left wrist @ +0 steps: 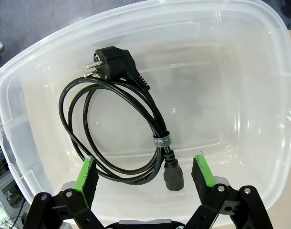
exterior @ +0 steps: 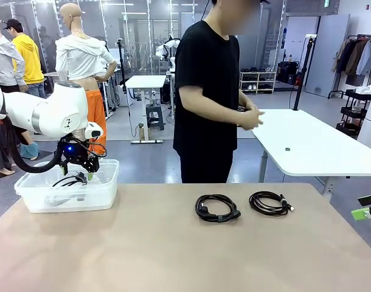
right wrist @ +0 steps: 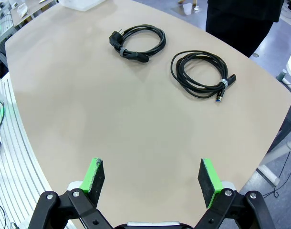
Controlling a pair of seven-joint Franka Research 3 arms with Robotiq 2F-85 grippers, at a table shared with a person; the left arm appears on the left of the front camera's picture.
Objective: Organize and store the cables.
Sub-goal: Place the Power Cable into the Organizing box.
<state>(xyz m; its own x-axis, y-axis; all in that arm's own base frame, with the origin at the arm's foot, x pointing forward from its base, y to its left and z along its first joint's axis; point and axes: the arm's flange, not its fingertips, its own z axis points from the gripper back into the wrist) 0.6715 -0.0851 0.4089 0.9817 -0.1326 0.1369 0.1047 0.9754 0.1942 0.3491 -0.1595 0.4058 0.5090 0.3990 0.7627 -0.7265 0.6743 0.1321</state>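
L gripper [left wrist: 144,164] hangs over the clear bin [left wrist: 260,95] at the table's [exterior: 173,255] far-left corner, jaws spread wide, nothing in them. Wrist cam looks straight down into the bin: one black power cable [left wrist: 161,140] lies coiled on the bin floor, round plug at the far end of the coil, blocky connector at the near end. That connector sits between the two green pads [left wrist: 88,171], closer to the one on pic right, and the coil's near loop passes right by the pic-left pad. Can't tell if a pad touches the cord; looks like the cable rests loose below the fingertips, not pinched

R gripper [right wrist: 152,174] is also fully open and empty, high over bare tabletop at the robot's right edge; front cam catches just a green pad at the pic's right border. Two more coils lie well ahead of it, near the table's far side. 2nd power cable [right wrist: 131,53], tied w/ a band, is the one farther from this gripper. A thinner cord [right wrist: 223,82] w/ a small flat plug is the nearer, just beside the other, not touching it. From the front both sit mid-table to right of centre, well apart from the bin

Person [exterior: 204,91] in a black tee stands at the far side behind the coils, hands [exterior: 249,115] together at waist height, off the table
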